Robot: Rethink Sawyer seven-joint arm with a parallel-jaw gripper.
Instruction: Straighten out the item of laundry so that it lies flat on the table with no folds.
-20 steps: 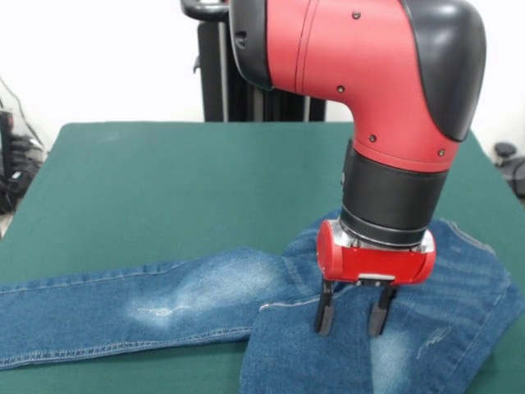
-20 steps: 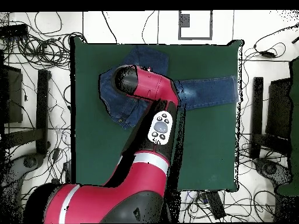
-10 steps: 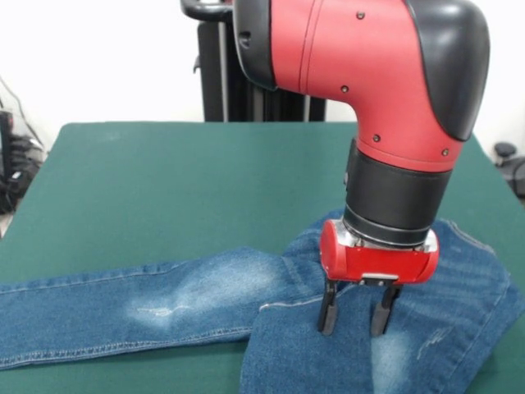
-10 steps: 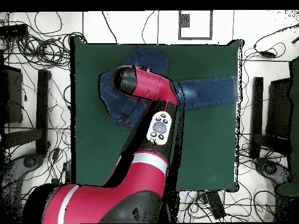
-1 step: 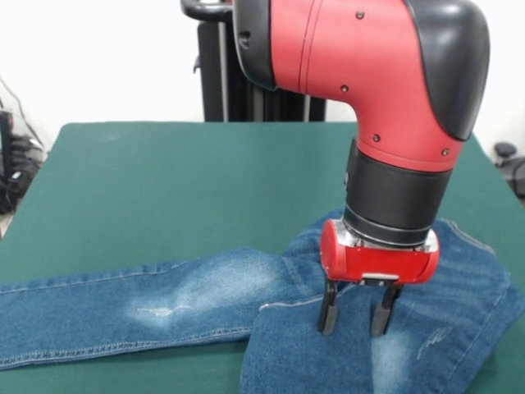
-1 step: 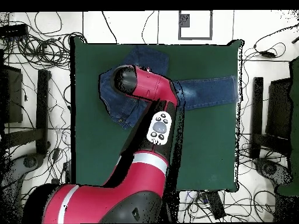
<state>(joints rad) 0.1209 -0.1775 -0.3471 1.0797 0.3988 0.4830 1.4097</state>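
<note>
The blue jeans lie on the green table. One leg runs flat to the left edge of the front view. The other part is folded over itself at the lower right, with a faded patch showing. My gripper stands open over that folded part, both fingertips down at the denim beside the fold's edge, with nothing held between them. In the overhead view the jeans show one leg stretched right and a bunched part at the left; the arm's head hides the gripper there.
A black stand rises behind the table's far edge. Cables and dark equipment surround the table on the floor. My arm crosses the table's near middle in the overhead view.
The gripper has hardly moved over the folded denim since a second ago. It has held still over the last half second. The jeans have not moved.
</note>
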